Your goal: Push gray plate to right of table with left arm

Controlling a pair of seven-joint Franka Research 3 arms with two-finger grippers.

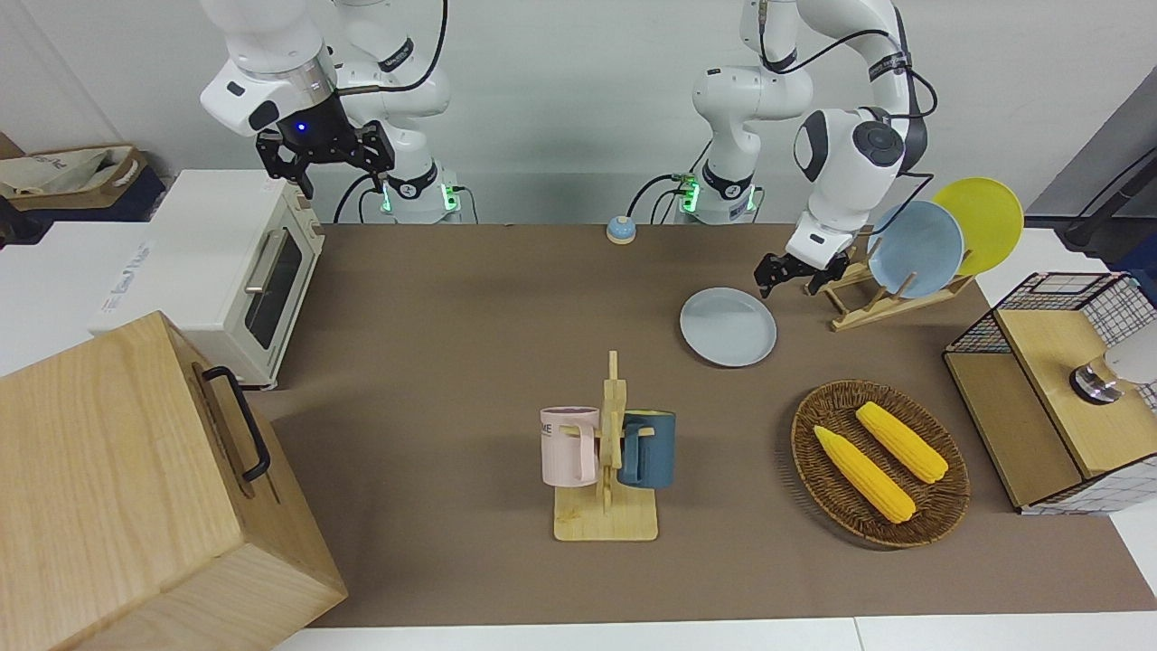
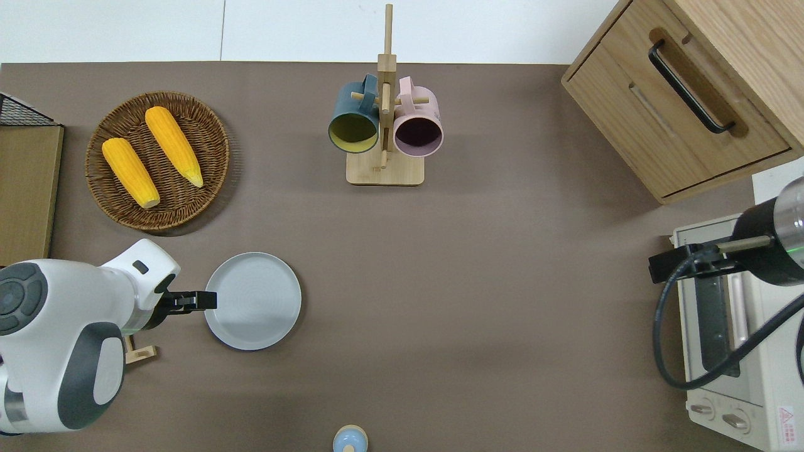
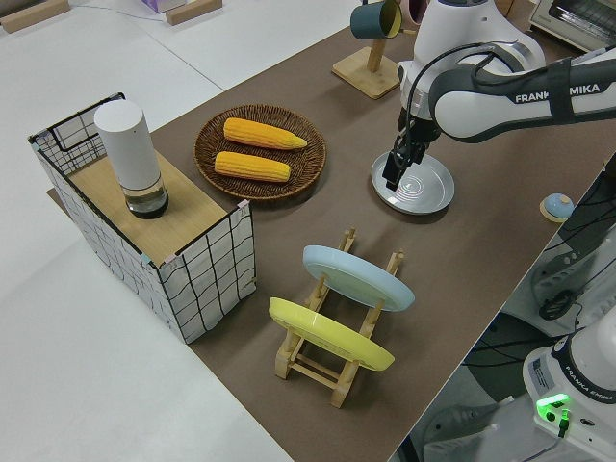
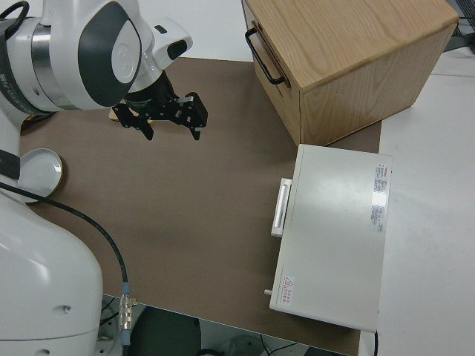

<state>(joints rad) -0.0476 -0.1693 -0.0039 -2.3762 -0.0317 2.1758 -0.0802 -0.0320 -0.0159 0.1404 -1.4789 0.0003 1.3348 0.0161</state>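
Observation:
The gray plate (image 1: 728, 326) (image 2: 253, 301) (image 3: 416, 183) lies flat on the brown table (image 1: 452, 362), toward the left arm's end. My left gripper (image 1: 788, 282) (image 2: 188, 301) (image 3: 397, 171) is low over the table at the plate's edge, on the side toward the left arm's end. It is open and holds nothing. One of its fingers (image 2: 212, 301) is above the plate's rim; it does not touch. My right gripper (image 1: 343, 176) (image 4: 172, 133) is open, empty and parked.
A wooden rack holds a light-blue plate (image 1: 917, 249) and a yellow plate (image 1: 981, 221) beside the left gripper. A wicker basket (image 1: 945, 502) of corn, a mug stand (image 1: 606, 443), a bell (image 1: 620, 230), a toaster oven (image 1: 244, 271), a wooden drawer box (image 1: 136, 488) and a wire crate (image 1: 1058, 425) stand around.

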